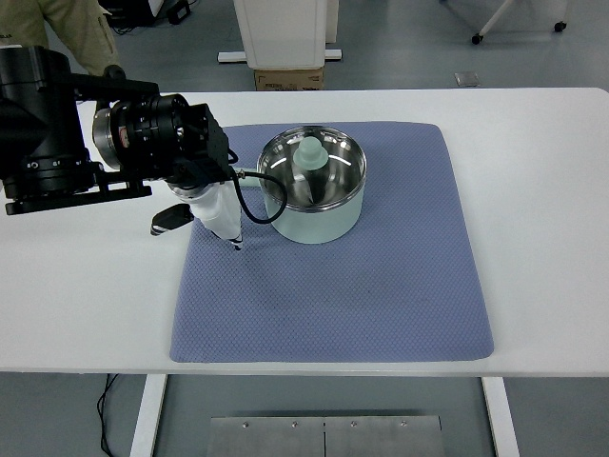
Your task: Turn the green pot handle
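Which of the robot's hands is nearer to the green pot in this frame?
Left. The left hand sits just to the left of the green pot, at its handle side on the blue mat. The right hand is not in view.

A: What's on the white table?

B: A blue-grey mat, with the green pot on its far-left part, about 11 o'clock from the mat's middle.

A: And the arm?

B: The left hand sits at the pot's 9 o'clock, fingers pointing down at the mat. It is open, not holding the handle.

A: Anyone else?

B: A person's trouser leg at 11 o'clock.
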`<state>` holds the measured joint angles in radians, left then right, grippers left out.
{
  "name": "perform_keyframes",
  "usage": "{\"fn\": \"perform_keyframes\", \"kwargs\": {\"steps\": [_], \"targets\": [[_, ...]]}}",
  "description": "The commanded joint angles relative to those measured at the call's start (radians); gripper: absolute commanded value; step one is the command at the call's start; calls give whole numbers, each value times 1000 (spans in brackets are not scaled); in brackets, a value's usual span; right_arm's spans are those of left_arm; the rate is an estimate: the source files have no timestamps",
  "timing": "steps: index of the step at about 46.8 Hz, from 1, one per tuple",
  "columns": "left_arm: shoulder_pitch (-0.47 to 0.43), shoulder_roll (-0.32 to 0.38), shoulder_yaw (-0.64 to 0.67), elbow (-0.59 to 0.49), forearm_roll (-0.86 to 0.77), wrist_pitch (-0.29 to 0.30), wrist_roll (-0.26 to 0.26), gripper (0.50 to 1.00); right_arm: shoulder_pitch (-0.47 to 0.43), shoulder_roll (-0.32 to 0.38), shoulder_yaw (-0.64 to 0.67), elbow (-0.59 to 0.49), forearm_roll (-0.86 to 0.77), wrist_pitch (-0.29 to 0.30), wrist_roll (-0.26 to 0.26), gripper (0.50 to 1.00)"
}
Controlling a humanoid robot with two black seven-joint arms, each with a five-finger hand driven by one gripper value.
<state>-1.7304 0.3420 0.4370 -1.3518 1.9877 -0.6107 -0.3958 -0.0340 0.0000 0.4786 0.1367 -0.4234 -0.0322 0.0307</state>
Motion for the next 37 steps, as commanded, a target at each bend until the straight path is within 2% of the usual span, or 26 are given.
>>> {"fn": "perform_keyframes", "kwargs": {"steps": [1, 11, 22, 31, 37], "targets": [[-5, -1, -1, -27, -21, 0, 2, 1000, -1, 0, 0, 0, 0, 0, 0, 1000], [-5, -3, -17, -82, -64, 0, 3, 1000, -1, 0, 0, 0, 0, 0, 0, 1000], [-5, -9, -133, -96, -285, 0, 2, 1000, 0, 0, 0, 0, 0, 0, 0, 1000], [8, -17, -239, -76, -556, 0, 15, 1000, 0, 0, 0, 0, 0, 0, 0, 1000], [12, -15, -296, 19, -826, 0, 43, 1000, -1, 0, 0, 0, 0, 0, 0, 1000]]}}
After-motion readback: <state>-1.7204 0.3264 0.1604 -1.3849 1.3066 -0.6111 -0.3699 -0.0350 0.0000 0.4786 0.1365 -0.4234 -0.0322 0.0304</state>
